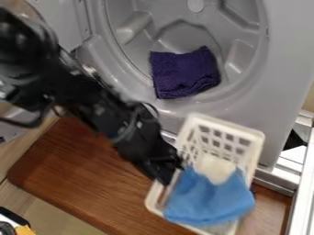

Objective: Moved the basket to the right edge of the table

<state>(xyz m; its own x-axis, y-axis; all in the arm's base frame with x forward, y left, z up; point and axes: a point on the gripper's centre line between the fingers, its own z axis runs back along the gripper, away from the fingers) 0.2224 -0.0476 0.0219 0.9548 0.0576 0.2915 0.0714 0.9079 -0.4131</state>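
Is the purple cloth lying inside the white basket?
No, the purple cloth lies in the grey drum opening, above the white basket in the view.

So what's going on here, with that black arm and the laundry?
The black robot arm has its gripper at the left side of a white plastic basket, though I can't tell how firmly it holds it, if at all. The basket is over the right part of the wooden table, in front of a grey machine, with a blue cloth and something whitish in it. A purple cloth lies in the machine's round opening.
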